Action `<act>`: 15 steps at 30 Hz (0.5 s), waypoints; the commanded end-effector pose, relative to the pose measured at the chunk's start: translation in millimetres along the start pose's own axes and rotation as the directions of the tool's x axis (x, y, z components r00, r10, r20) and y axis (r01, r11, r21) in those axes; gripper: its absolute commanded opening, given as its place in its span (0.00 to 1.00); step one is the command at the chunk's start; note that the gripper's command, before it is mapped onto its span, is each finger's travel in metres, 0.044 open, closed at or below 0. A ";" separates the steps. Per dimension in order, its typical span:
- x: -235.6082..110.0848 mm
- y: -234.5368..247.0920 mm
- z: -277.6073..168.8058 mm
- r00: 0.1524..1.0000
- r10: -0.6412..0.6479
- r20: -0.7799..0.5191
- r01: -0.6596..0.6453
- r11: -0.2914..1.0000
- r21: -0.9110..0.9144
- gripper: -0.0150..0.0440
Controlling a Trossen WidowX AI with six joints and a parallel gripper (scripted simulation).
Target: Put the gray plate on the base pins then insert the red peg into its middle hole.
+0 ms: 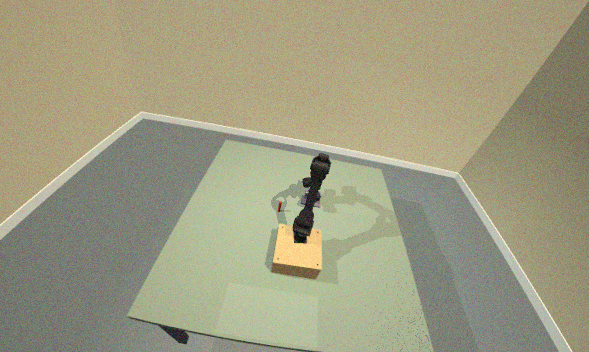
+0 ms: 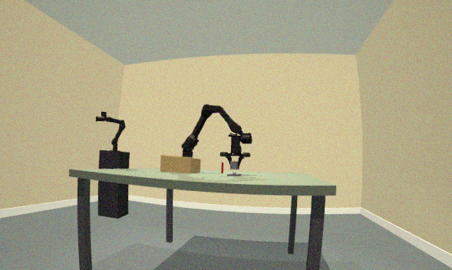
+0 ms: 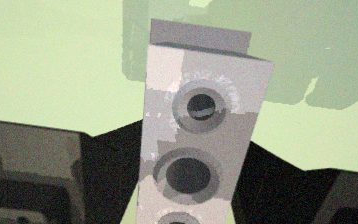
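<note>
My gripper is shut on the gray plate, a long block with three round holes in a row. It holds the plate by its long sides, a little above the table. In the wrist view a darker gray part of the base shows past the plate's far end. In the exterior view the base lies on the table right under the plate. The red peg stands upright on the table, left of the gripper. The pins are too small to make out.
The arm stands on a tan wooden block on the green table top. A second dark arm on a black pedestal stands behind the table's left end.
</note>
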State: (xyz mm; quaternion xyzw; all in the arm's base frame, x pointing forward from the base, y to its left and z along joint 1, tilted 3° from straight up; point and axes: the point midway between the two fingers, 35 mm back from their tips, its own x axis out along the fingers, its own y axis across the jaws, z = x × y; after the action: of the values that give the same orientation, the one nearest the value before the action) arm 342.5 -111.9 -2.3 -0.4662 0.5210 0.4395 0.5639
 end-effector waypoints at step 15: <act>24.7 0.1 0.7 1.000 0.001 0.003 -0.001 1.000 -0.002 0.25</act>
State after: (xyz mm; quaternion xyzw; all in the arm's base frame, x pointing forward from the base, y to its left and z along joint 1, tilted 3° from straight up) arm 344.8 -112.0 -19.9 -0.4679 0.5198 0.4387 0.5642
